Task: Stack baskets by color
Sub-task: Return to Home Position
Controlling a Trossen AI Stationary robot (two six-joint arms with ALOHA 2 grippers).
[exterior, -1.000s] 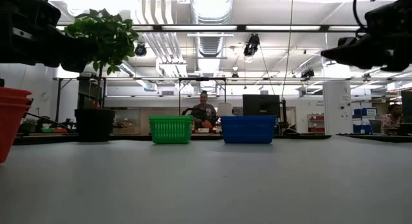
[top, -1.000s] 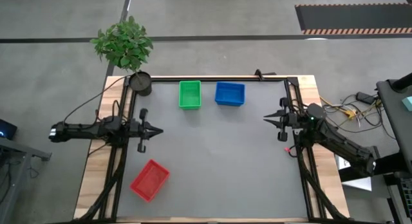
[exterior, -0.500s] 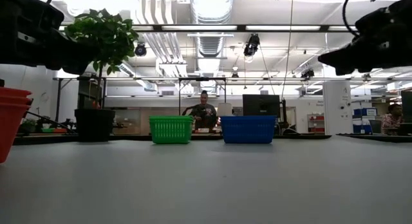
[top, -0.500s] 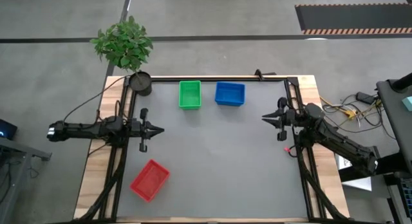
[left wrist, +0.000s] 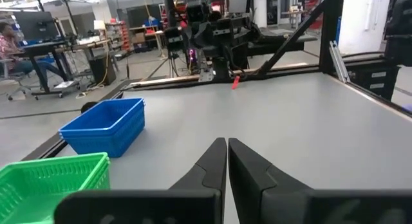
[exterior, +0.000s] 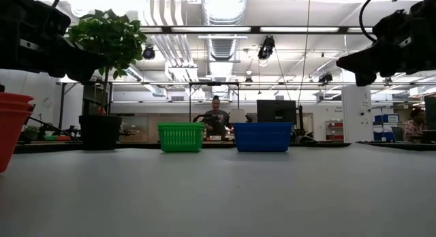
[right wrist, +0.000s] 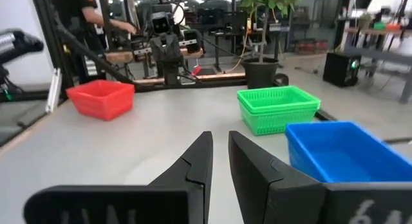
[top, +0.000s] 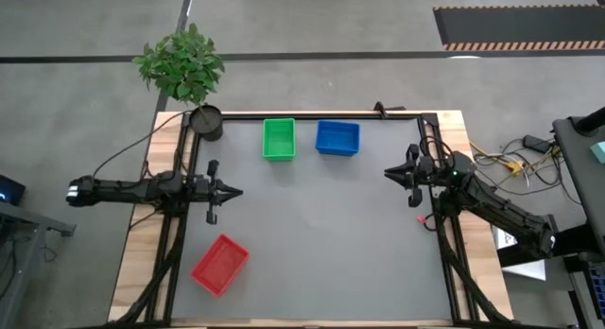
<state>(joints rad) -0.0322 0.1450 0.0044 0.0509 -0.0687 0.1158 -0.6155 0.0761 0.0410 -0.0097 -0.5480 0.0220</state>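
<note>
Left gripper point(left wrist: 226, 141): fingers together, empty. Right gripper point(right wrist: 219, 135): fingers narrowly apart, empty. Blue baskets point(right wrist: 344, 153) lay nearest ahead of the right fingers, green baskets point(right wrist: 278, 108) just beyond, and red baskets point(right wrist: 100, 97) far across the tabletop point(top: 331, 234). Risk: a low arm sweep could clip the blue baskets.

The green stack point(top: 279, 139) sits beside the blue stack point(top: 337, 138) — the red stack point(top: 220, 265), apparently nested, lies skewed apart.

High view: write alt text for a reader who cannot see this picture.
From above, a grey table holds a green basket stack and a blue basket stack side by side at the far edge and a red basket stack askew near the front left. The left gripper and right gripper hang empty at the sides.
</note>
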